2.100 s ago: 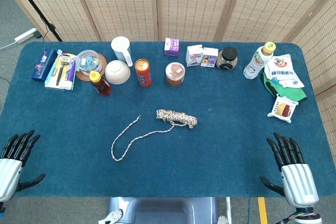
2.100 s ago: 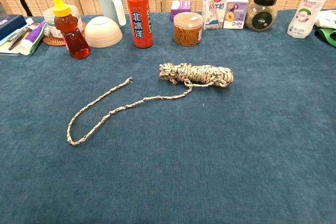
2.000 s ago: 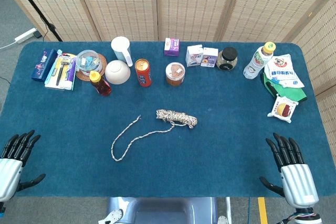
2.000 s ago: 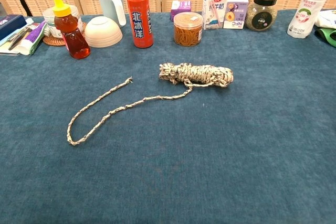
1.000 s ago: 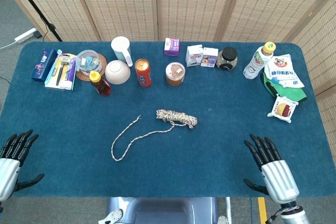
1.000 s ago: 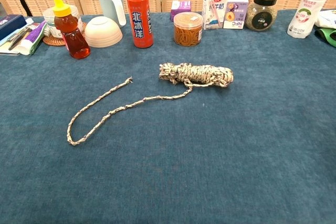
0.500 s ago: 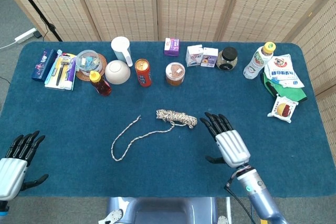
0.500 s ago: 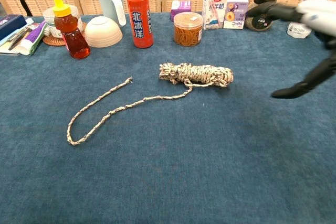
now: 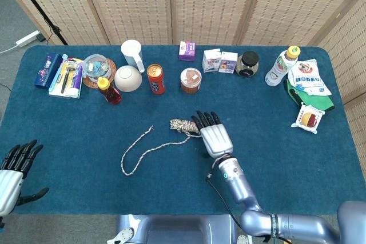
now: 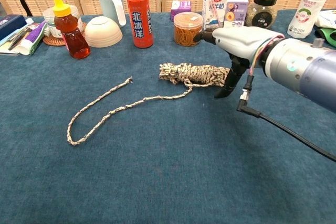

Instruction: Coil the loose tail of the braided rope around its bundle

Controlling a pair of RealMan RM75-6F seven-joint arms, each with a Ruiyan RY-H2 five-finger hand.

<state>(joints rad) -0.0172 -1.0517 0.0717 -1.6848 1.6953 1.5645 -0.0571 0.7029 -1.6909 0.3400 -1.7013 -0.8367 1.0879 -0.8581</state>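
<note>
right robot hand (image 9: 214,136): fingers spread | over rope bundle (image 10: 191,73) | holding nothing

We see a white-and-brown speckled braided rope bundle (image 10: 195,73) on deep teal felt tablecloth (image 10: 173,171); a silver-backed, black-fingered right hand (image 9: 211,133); a red cylindrical drink can (image 10: 139,19); an amber squeeze bottle with yellow cap (image 10: 69,28); a white upturned bowl (image 10: 103,31).

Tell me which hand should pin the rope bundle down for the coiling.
The right hand. It is open and hangs over the right end of the bundle, while the left hand sits at the table's near left corner, far from the bundle and the loose tail.
</note>
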